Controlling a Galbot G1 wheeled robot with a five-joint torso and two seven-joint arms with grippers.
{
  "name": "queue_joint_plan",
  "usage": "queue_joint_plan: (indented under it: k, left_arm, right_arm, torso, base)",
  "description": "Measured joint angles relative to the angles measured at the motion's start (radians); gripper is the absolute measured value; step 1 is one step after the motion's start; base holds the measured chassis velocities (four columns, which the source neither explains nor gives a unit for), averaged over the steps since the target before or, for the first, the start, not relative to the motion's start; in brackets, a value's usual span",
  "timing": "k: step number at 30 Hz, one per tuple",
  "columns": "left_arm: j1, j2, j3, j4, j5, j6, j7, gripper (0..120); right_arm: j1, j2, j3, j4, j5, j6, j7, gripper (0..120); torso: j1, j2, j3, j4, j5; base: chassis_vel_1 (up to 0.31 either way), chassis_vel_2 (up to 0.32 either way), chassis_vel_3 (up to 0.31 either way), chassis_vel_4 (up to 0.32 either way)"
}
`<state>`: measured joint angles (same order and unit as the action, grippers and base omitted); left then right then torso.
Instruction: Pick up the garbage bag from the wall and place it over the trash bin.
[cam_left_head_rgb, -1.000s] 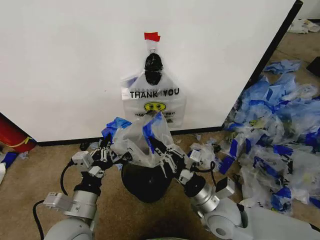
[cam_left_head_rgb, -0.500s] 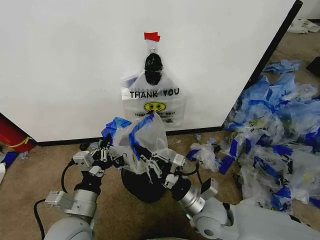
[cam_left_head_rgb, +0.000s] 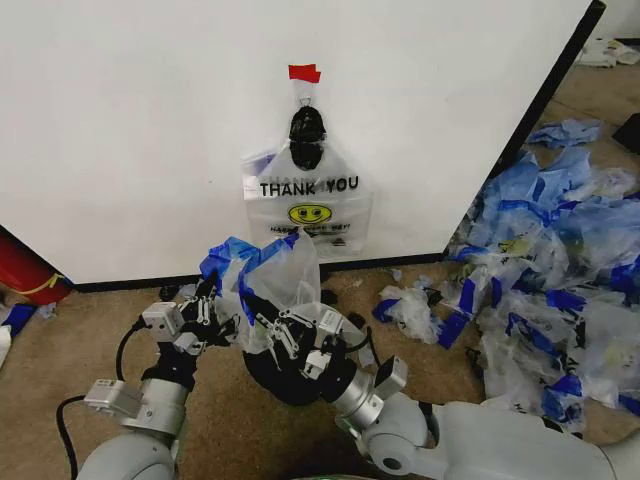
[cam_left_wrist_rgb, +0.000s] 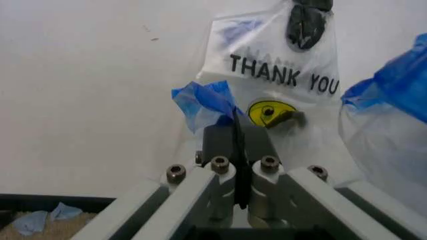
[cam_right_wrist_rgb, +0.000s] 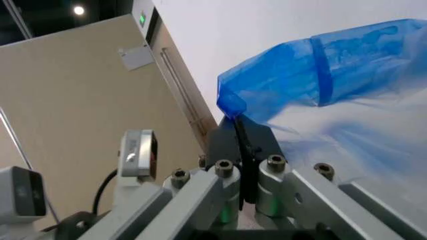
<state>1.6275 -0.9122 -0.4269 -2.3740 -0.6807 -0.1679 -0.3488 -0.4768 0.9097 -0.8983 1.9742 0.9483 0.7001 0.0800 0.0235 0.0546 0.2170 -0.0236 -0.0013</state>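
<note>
We've got the bag (cam_left_head_rgb: 268, 285) pinched in both the left gripper (cam_left_head_rgb: 212, 308) and right gripper (cam_left_head_rgb: 283, 335) over the bin (cam_left_head_rgb: 283, 372), needing its mouth spread wider.

Thin, glossy see-through plastic is seen in the garbage bag (cam_left_head_rgb: 265, 285); the wall (cam_left_head_rgb: 130, 130) is smooth and matt.

Heap of blue-and-clear plastic bags (cam_left_head_rgb: 545, 290) on brown carpet (cam_left_head_rgb: 60, 350), red cylinder (cam_left_head_rgb: 25, 272) at wall's foot
</note>
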Motion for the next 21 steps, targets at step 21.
queue_joint_plan:
  k: [21]
  left_arm:
    - [0.005, 0.014, -0.016, 0.003, -0.009, 0.009, -0.001, 0]
  right_arm:
    - [-0.021, 0.081, 0.019, -0.026, 0.058, 0.025, -0.013, 0]
  torso:
    - [0.000, 0.000, 0.000, 0.0000, 0.0000]
  base:
    - [0.000, 0.000, 0.000, 0.000]
